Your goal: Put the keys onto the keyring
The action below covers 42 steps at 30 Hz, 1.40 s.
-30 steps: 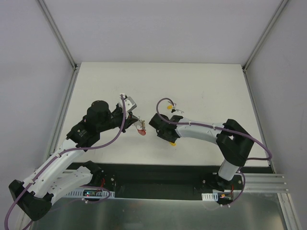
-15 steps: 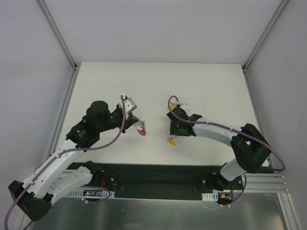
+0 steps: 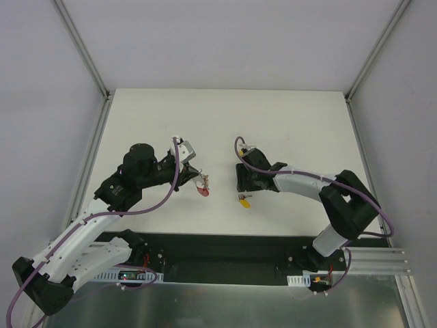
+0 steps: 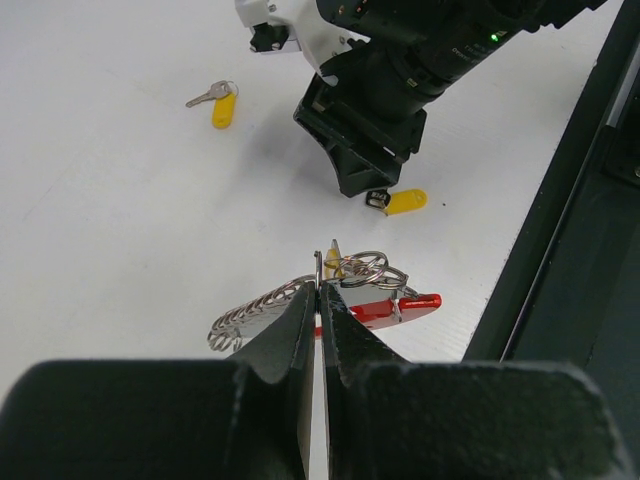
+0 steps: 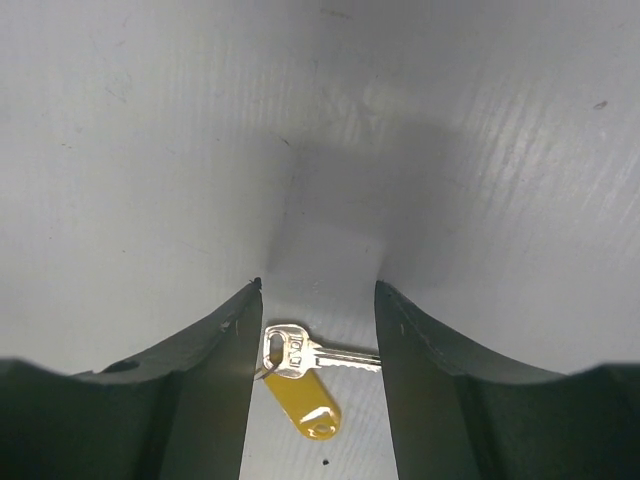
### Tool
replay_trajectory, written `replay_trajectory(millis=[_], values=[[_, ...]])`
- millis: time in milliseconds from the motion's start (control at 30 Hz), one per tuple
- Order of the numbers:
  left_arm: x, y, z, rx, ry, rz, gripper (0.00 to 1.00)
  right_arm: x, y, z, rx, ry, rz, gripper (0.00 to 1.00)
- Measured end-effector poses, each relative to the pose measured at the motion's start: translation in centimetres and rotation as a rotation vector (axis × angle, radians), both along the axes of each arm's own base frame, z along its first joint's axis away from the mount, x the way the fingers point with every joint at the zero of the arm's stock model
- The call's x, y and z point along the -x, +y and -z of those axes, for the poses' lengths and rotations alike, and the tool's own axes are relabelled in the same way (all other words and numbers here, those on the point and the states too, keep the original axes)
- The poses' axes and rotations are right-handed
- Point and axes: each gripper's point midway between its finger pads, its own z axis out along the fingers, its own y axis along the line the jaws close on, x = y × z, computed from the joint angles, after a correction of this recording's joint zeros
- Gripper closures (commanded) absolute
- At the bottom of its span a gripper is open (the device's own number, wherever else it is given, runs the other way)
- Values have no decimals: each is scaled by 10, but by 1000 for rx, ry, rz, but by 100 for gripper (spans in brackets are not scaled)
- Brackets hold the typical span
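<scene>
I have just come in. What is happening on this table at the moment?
Two robot arms are working on putting keys onto a keyring. The left gripper is shut on the keyring and holds it. The right gripper is open and is just beside one yellow-tagged key, which lies flat on the table and is not yet gripped. A second key lies loose nearby.

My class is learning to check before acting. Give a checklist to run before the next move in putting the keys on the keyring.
1. The left gripper is shut on the keyring: ok.
2. The right gripper is open: ok.
3. A key lies between its jaws: not ok; it lies just beside them.
4. That key is gripped: not ok; it lies flat on the table.
5. The keyring is spread open for a key: cannot tell.
6. The second key lies loose, uncovered: ok.
</scene>
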Motion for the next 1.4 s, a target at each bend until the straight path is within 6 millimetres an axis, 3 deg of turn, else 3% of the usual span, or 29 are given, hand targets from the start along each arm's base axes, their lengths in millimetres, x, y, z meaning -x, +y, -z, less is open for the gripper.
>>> replay_trajectory(millis=[233, 567, 967, 1067, 1200, 1400], values=[[7, -5, -2, 7, -11, 58, 100, 5, 7, -1, -89, -14, 26, 48], [22, -17, -5, 37, -42, 198, 100, 49, 17, -3, -155, 25, 73, 48], [44, -25, 9, 34, -100, 387, 100, 88, 32, -6, -173, 2, 126, 45], [50, -27, 9, 37, -119, 421, 100, 90, 34, -17, -182, -46, 107, 45], [54, -26, 9, 39, -149, 452, 100, 78, 31, -50, -241, -178, 101, 44], [56, -26, 11, 35, -178, 474, 100, 66, -1, -86, -296, -396, 98, 44]])
